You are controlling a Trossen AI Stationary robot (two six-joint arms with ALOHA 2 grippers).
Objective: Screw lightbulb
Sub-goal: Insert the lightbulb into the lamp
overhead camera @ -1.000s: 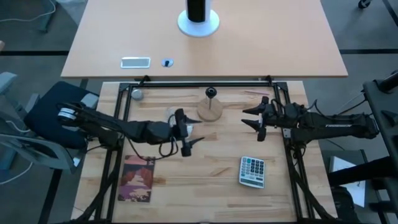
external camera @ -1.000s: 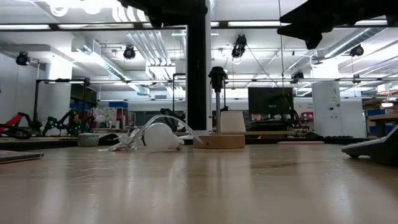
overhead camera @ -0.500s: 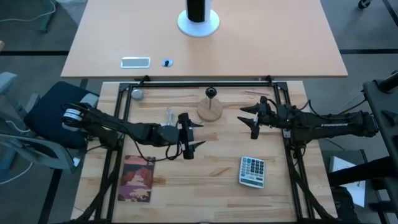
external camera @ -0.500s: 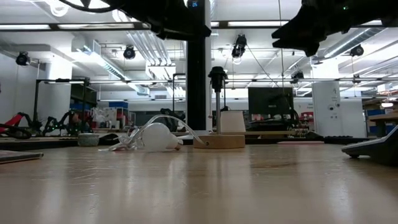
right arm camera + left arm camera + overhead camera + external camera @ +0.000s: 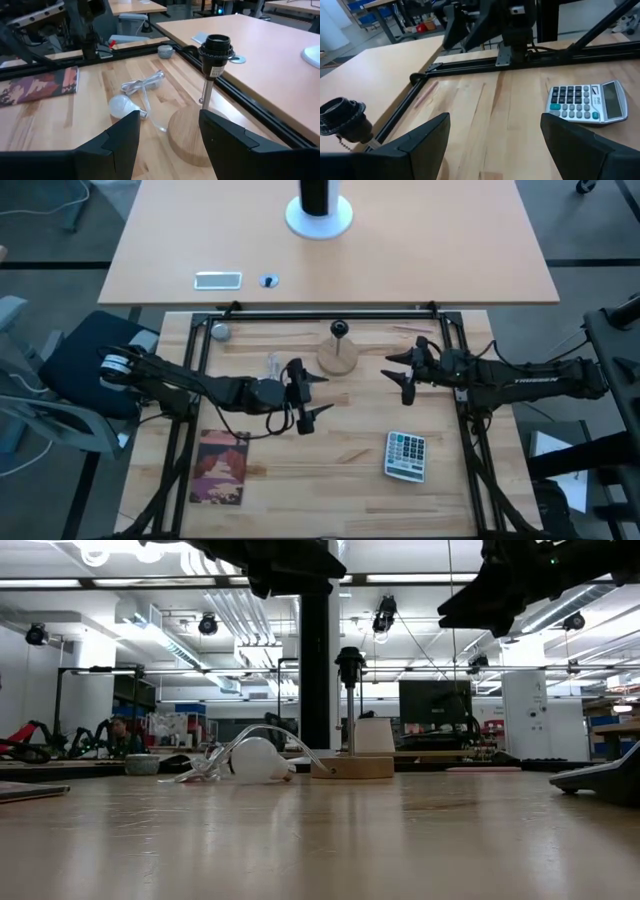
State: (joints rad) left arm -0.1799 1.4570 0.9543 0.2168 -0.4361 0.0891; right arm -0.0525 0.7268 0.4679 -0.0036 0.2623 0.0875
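Observation:
The frosted-white lightbulb [image 5: 122, 106] lies on its side on the wooden table, screw base toward the lamp, beside a coiled clear cord [image 5: 145, 82]. In the low view the lightbulb [image 5: 255, 758] rests left of the lamp. The black socket [image 5: 216, 50] stands upright on a thin post on a round wooden base [image 5: 338, 357]. My left gripper [image 5: 316, 396] hovers open above the table, near the bulb. From the right side, my right gripper [image 5: 396, 376] faces the lamp, open and raised; the right wrist view shows my right gripper [image 5: 169, 114] empty.
A calculator [image 5: 406, 455] lies at the near right, and a reddish booklet [image 5: 220, 467] at the near left. A small grey flat-topped round object sits at the far left corner. Black frame rails [image 5: 330, 311] edge the table. Bare wood lies between the grippers.
My right gripper has tipped a little downward and sunk slightly, still open. The bulb, cord and lamp have not moved.

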